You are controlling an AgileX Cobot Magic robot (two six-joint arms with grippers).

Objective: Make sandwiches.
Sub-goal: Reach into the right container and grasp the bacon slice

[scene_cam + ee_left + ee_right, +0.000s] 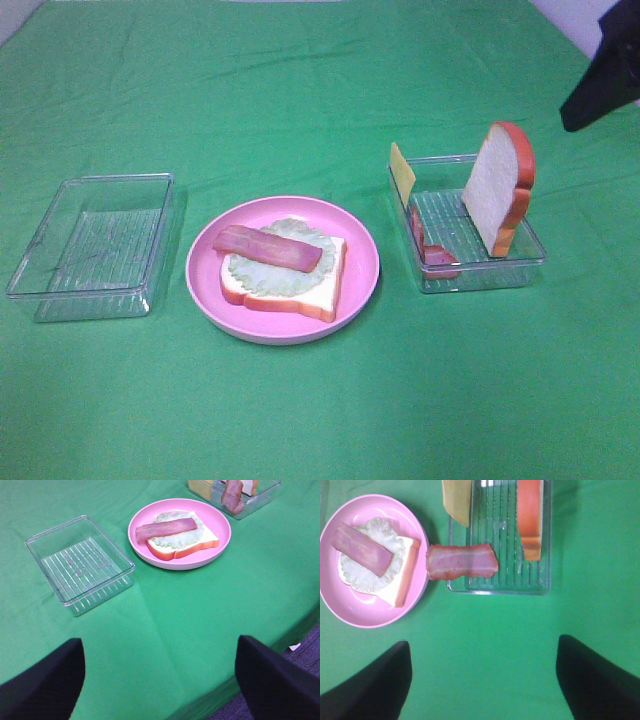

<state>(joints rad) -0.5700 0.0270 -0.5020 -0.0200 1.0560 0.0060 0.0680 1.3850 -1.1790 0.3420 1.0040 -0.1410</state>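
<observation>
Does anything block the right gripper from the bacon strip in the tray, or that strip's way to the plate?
Nothing visible does. The open right gripper hangs over bare cloth short of the tray; the bacon strip leans on the wall nearest the plate, and neither the cheese slice nor the upright bread slice covers it.

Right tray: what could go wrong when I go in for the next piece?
1. The bacon strip hangs over the wall of the tray; a nudge could drop it onto the cloth.
2. The bread slice stands on edge, leaning; brushing it would likely topple it.
3. The cheese slice leans at a corner, probably awkward to grip.
</observation>
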